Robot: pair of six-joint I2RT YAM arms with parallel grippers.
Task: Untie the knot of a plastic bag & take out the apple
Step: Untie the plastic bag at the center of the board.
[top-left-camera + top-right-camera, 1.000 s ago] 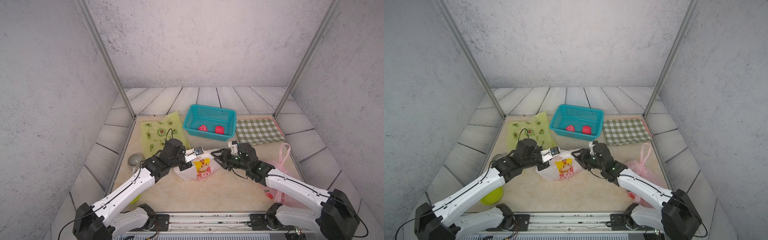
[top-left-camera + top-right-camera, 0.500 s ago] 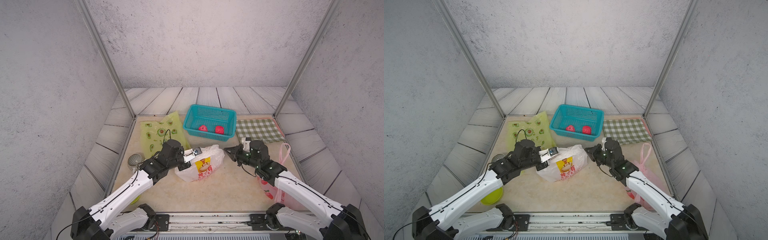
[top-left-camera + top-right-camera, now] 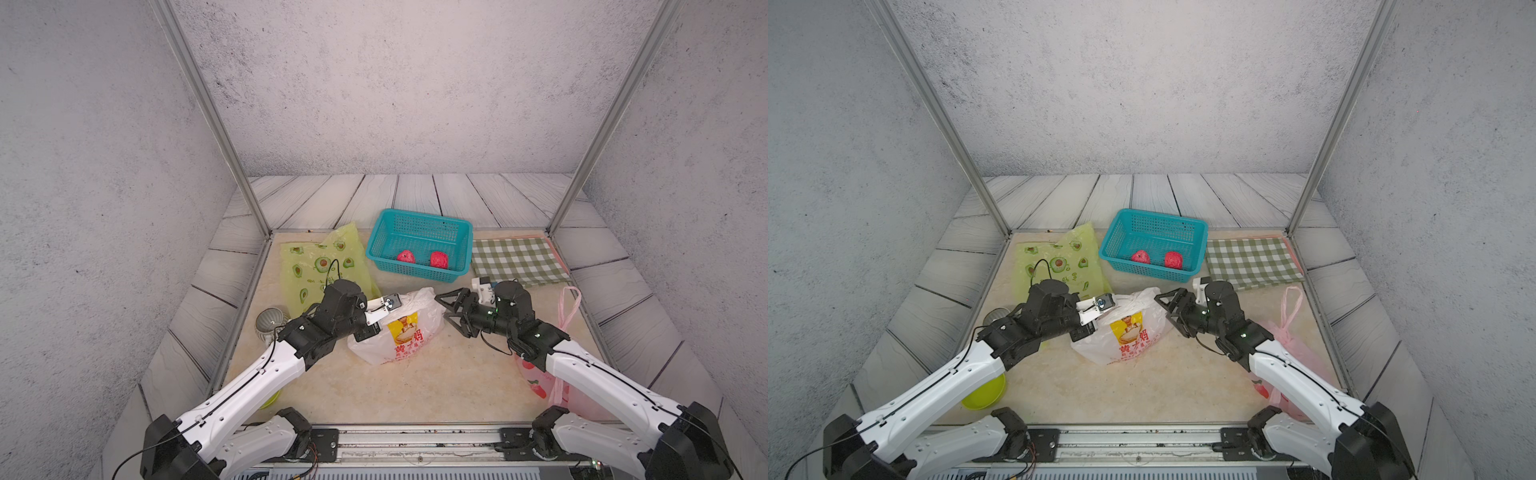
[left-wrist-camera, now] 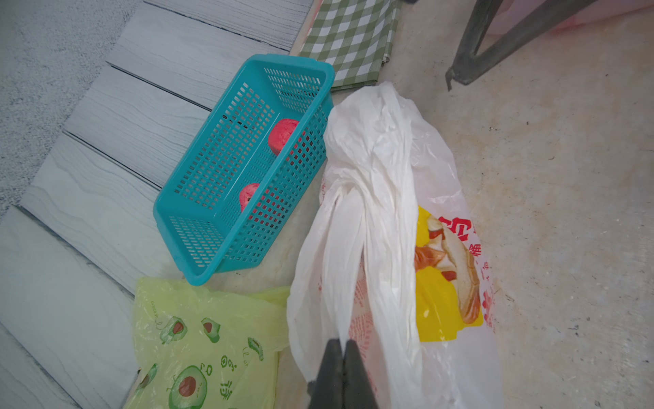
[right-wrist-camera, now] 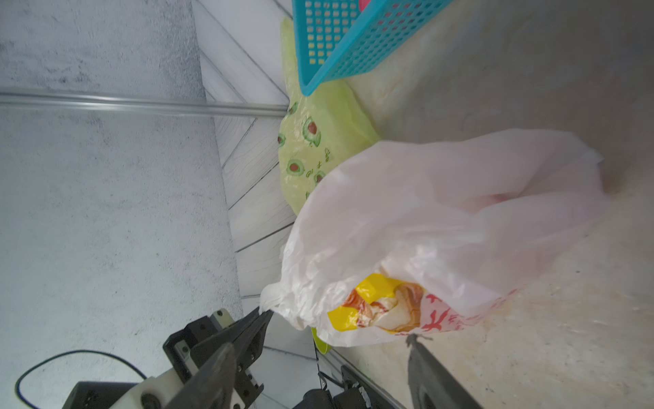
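Left hand (image 4: 342, 345), clamped on a twisted strip of the plastic bag (image 3: 399, 332) near the middle of the table (image 3: 415, 386), should likely hold firm while the right hand (image 3: 441, 307), spread apart just beside the bag, takes the loose end (image 4: 371, 113) and pulls slowly toward the right edge.

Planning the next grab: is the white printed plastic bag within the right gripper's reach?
Probably yes: the open right gripper faces the white printed plastic bag, with nothing between them.

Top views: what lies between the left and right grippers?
The white plastic bag, in both top views: left gripper shut on it, right gripper open beside it.
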